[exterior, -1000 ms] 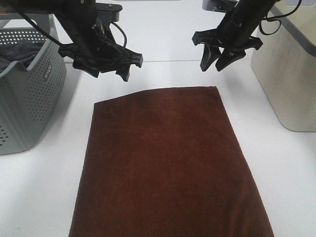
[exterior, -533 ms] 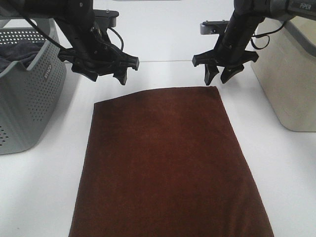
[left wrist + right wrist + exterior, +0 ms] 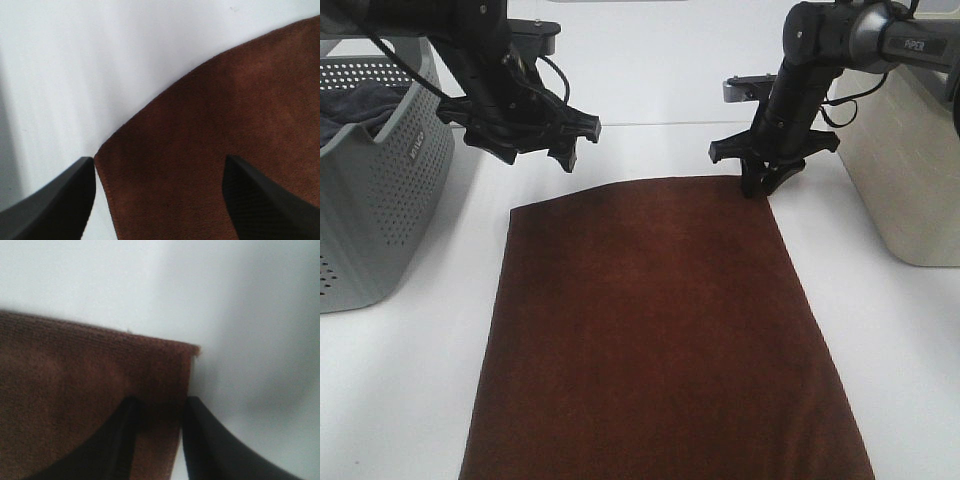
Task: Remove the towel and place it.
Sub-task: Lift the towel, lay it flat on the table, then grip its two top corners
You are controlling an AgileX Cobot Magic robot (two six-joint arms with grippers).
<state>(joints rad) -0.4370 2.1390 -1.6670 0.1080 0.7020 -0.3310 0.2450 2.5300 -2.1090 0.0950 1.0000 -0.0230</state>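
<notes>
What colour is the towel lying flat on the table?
Dark reddish-brown, plain, no pattern; the towel shows best in the exterior high view.

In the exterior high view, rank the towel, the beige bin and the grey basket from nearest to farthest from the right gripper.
1. towel: its far right corner sits at the right gripper.
2. beige bin: at the right edge.
3. grey basket: far left.

Matte black arms (image 3: 470, 40); looped cables (image 3: 560, 72); PIPER lettering (image 3: 923, 44)
</notes>
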